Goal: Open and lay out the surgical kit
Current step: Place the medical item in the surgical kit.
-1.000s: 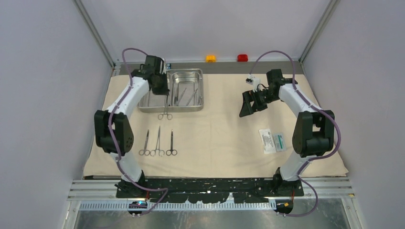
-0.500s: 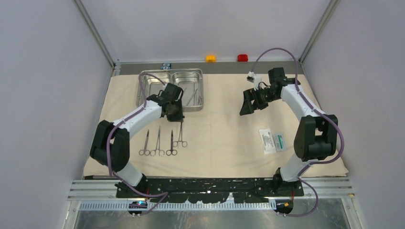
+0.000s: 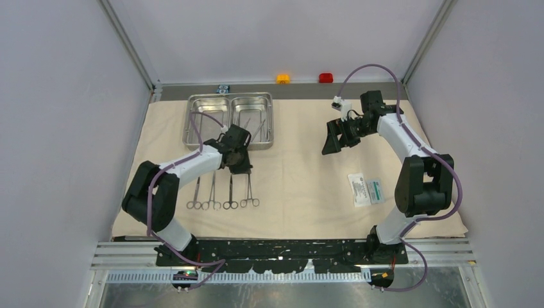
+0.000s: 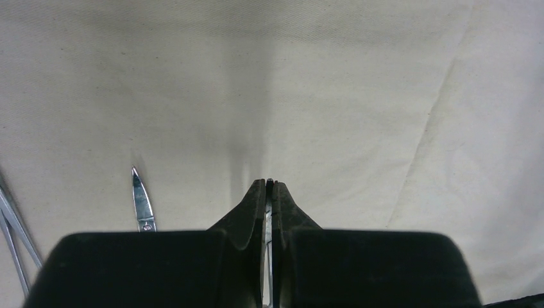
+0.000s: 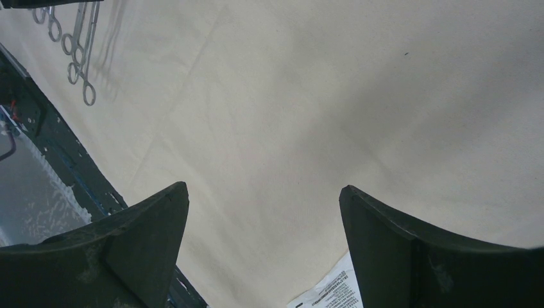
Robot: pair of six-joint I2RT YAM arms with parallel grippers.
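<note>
Top external: steel tray point(image 3: 229, 108) holds thin tools point(image 3: 258, 131) in right compartment.

Cloth wrap point(image 3: 295, 173) spread flat, tray point(image 3: 229, 115) on its far left part, ring-handled forceps point(image 3: 212, 186) side by side before the tray, packet point(image 3: 365, 189) on near right, two buttons point(image 3: 283, 78) behind the cloth.

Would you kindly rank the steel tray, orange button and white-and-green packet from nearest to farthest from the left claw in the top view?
1. Steel tray, just behind the left claw, which holds the forceps.
2. Orange button, back edge, rightward.
3. White-and-green packet, far right.
</note>
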